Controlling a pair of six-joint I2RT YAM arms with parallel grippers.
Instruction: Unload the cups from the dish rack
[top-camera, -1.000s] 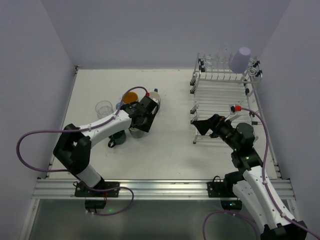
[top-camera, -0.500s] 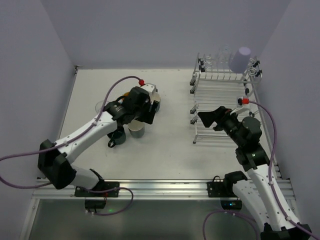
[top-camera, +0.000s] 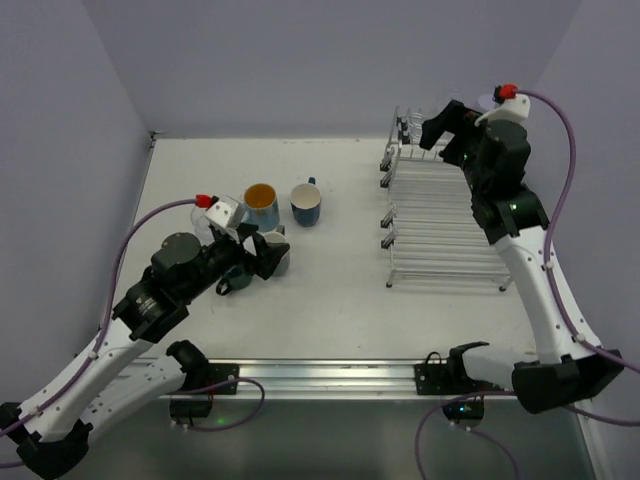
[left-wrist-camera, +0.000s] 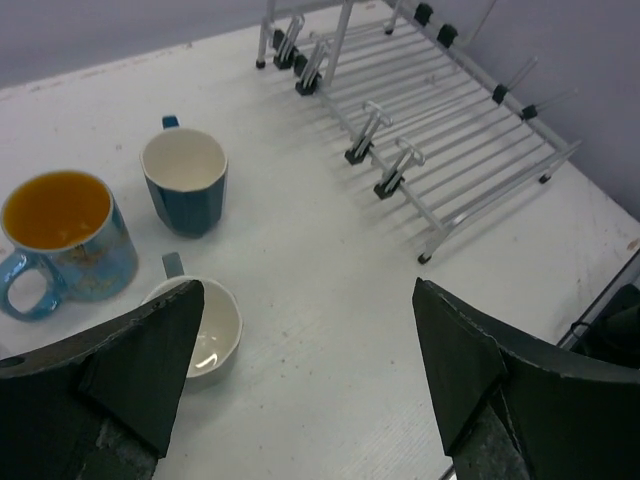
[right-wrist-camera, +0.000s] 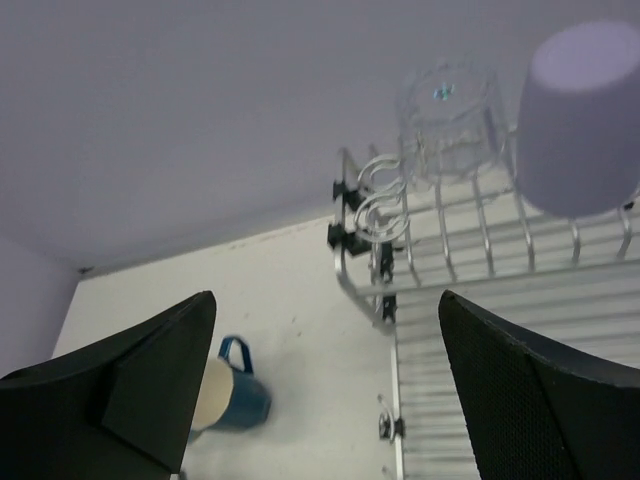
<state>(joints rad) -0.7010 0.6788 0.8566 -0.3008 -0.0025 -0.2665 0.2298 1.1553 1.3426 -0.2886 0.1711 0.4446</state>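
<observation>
**White table (top-camera: 350, 300), lavender walls (top-camera: 300, 60): top tier of the dish rack (top-camera: 445, 215) not yet emptied**

On the open left half of the table, well apart from the rack, several cups stand upright and close together. They include a blue mug (left-wrist-camera: 62, 240) with an orange inside, a teal mug (left-wrist-camera: 185, 180) with a white inside, and a cream cup (left-wrist-camera: 205, 330). Grouping them there looks deliberate, since it keeps unloaded pieces out of both arms' way. The left claw (left-wrist-camera: 308, 350) hangs above the cream cup with its jaws spread wide and nothing between them. The cup sits on the table under one finger and is not gripped.

The right claw (right-wrist-camera: 328, 340), also spread and empty, is raised high toward the rack's back upper tier. There a lavender tumbler (right-wrist-camera: 580, 120) rests mouth down on the bars, presumably to drain, with a clear glass (right-wrist-camera: 447, 110) just beside it. I judge the tumbler or the glass to be the next pick, though neither lies between the fingers.

Several things are hard to read:
- From above, the right arm covers nearly all of the tumbler.
- The glass blends into the wire, so I cannot tell whether 1 or more stand there.
- A dark mug (top-camera: 230, 282) shows only partly beneath the left arm.
- The lower bars look bare in the left wrist view, but the rack's far end is cut off.
</observation>
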